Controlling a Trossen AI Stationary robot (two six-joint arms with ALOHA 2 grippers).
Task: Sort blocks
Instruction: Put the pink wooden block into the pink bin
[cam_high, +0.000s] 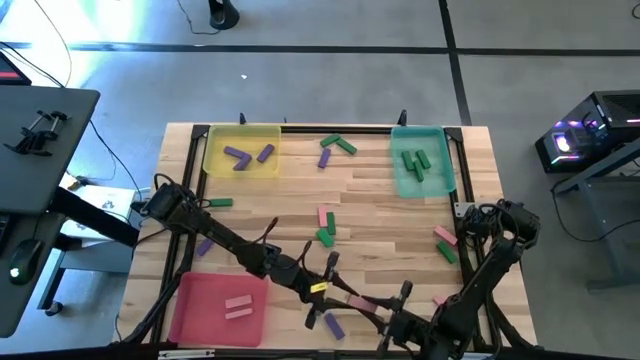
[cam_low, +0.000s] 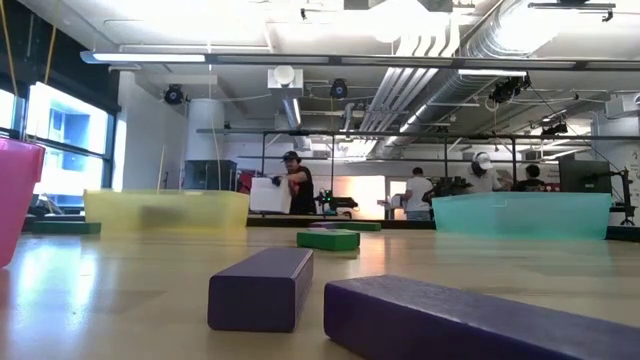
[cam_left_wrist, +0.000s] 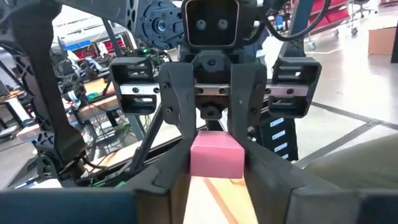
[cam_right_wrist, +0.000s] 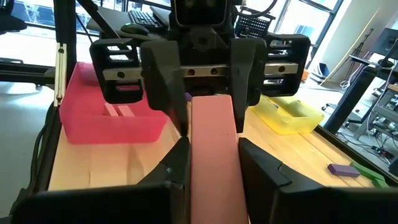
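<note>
On the wooden bench (cam_high: 380, 205), both end effectors meet near the front edge: right end effector (cam_right_wrist: 211, 134) clamps a pink block (cam_right_wrist: 211, 155); left end effector (cam_left_wrist: 214, 134) closes on its far end. I fear a premature release dropping it.

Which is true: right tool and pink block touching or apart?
Touching. Right wrist view: the right tool grips the pink block from both sides, no gap.
</note>
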